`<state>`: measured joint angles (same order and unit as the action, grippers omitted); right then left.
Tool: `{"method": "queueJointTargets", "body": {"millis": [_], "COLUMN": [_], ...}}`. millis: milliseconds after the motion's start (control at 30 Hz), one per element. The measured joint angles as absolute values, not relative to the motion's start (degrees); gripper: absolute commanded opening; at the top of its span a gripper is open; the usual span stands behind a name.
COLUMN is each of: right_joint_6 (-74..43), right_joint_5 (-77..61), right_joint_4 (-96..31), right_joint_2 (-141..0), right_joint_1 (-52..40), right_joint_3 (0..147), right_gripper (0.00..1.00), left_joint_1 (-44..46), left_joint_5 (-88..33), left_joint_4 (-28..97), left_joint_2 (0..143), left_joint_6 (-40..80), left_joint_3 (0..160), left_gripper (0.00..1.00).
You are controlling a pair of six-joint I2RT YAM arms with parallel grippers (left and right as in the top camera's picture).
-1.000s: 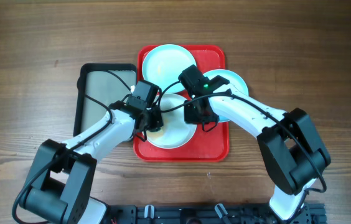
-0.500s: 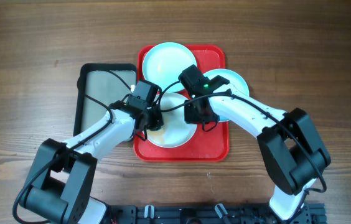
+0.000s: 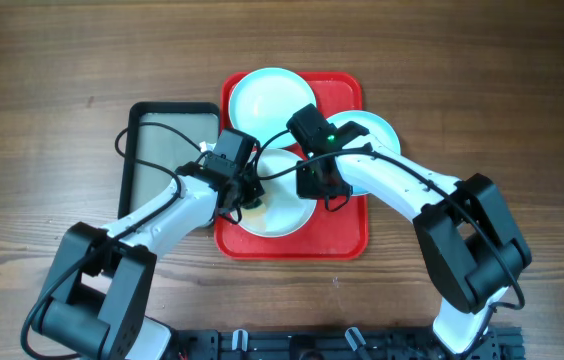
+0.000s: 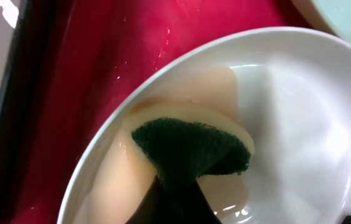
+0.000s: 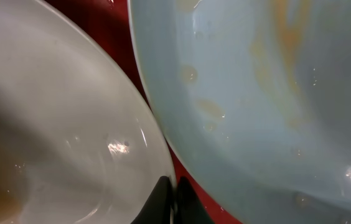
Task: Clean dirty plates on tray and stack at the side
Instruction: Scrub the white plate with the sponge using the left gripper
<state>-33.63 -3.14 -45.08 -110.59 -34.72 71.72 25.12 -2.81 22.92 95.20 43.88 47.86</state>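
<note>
scrubbing with the sponge (image 4: 191,146) pinched in the left tool (image 3: 246,191), inside the white plate (image 3: 284,208) on the red tray (image 3: 347,236); right tool (image 5: 172,200) clamps that plate's rim, likely steadying it beside an aqua plate (image 5: 275,93).

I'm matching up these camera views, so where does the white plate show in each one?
Overhead: white plate at centre, on the red tray.
Left wrist: fills the right side, sponge inside.
Right wrist: left side.
Shared landmark: the red tray.

Sponge (image 4: 191,146) in plate (image 4: 300,124), plate apparently on tray (image 4: 132,37)
</note>
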Motion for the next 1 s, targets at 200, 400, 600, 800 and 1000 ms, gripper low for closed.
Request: {"method": "queueJointTargets", "body": {"millis": [200,400,600,800,1000], "right_joint_6": [-33.63,-33.76,-34.70,-34.70,-34.70], "right_joint_5": [-3.09,-2.46,-1.19,-0.99,-0.97], "right_joint_4": [-44.88,-44.45,-44.16,-44.18,-44.21], "right_joint_2": [-110.59,-110.59,-110.59,-110.59,-110.59], "right_joint_1": [-34.72,-34.68,-34.30,-34.30,-34.30], "right_joint_3": [71.72,71.72,71.77,71.77,71.77], "right_gripper": [0.04,0.04,0.04,0.04,0.04], "left_joint_1": [25.15,25.15,25.12,25.12,25.12], "left_joint_5": [-2.63,-2.13,-2.44,-2.83,-3.03], "left_joint_4": [22.81,21.78,17.93,17.72,17.50], "left_joint_2": [95.26,96.55,99.15,99.22,99.24], "left_joint_6": [48.60,49.69,50.48,50.52,50.54], "left_joint_3": [47.86,48.58,49.80,49.80,49.80], "left_gripper": [0.04,0.04,0.04,0.04,0.04]}}
